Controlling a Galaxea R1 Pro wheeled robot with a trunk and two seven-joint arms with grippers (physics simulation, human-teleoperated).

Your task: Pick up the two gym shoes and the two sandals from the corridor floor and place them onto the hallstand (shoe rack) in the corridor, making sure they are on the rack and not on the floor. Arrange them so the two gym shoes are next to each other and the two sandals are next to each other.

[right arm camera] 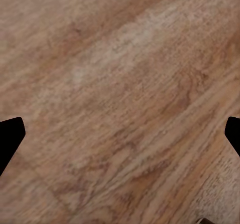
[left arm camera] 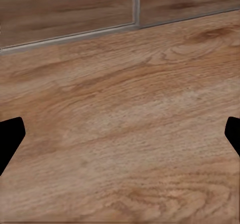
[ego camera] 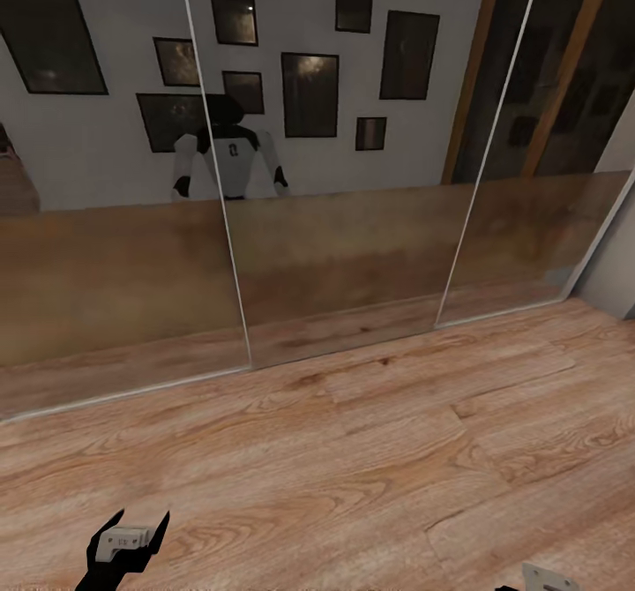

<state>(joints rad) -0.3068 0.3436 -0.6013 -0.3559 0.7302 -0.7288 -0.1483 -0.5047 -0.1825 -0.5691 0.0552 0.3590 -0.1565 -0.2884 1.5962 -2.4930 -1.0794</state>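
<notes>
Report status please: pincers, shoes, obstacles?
Left pincer open, empty; right pincer open, empty. Bare corridor floor ahead. Mirrored sliding doors facing, robot reflection in them.

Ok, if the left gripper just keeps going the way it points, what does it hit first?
The floor, most likely. The left gripper is open, nothing between its fingers, with bare planks ahead and the mirrored panels beyond them. How far is unclear.

Mirror wall (ego camera: 335, 247) behind corridor floor (ego camera: 370, 450)

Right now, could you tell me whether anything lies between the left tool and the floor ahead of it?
Nothing visible does: the open left tool hangs over bare wood-plank floor, which runs unobstructed to the mirrored sliding panels.
</notes>
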